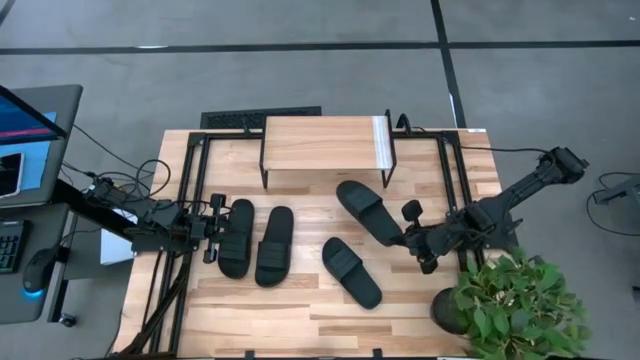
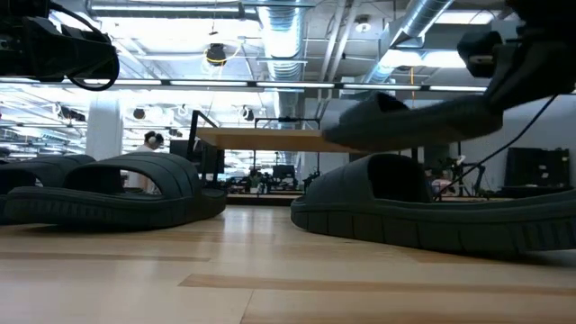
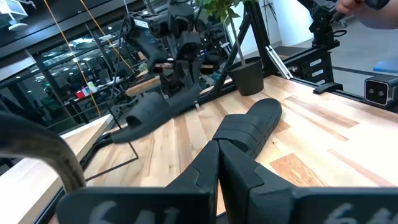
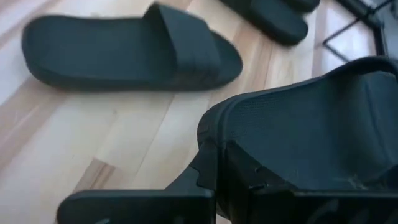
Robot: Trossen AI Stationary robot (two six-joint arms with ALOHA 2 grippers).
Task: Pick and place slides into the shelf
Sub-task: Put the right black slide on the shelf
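Beside shelf (image 1: 322, 142), right gripper (image 1: 408, 238) clamping slide (image 1: 366, 211)

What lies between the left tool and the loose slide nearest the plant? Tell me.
A pair of slides, side by side; the high view shows it.

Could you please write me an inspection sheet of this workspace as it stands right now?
Surface: light wood table, bare at the near edge.
Job's things: four black slides; two side by side on the left, one lying mid-table, one raised off the wood. The shelf at the far edge has nothing on top.
Clutter: potted plant at the right near corner.
Grippers: right pincer shut on the raised slide; left pincer shut, at the leftmost slide, hold not clear.
Cables: several run along the table's left side.
Surroundings: monitor and keyboard on a desk at left.
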